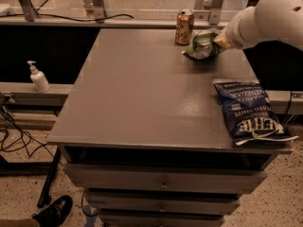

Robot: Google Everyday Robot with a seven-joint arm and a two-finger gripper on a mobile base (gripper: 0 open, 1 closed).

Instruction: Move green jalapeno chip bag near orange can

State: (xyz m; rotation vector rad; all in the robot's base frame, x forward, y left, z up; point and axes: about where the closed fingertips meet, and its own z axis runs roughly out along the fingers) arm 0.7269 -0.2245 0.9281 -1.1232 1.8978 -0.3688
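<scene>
Gripper (217, 40) fingers clamp one green bag (201, 46) beside one orange can (184, 27); one blue bag (248, 110).

At the upper right of the frame, the tool (218, 40) was against the right edge of the green jalapeno chip bag (201, 45), just right of the orange can (184, 27) on the worktop (142, 93). A blue chip bag (248, 110) lay lower right.

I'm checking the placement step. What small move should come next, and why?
Probably lower the bag and release it. The gripper holds the green jalapeno chip bag close beside the orange can, apparently slightly above the table.
</scene>
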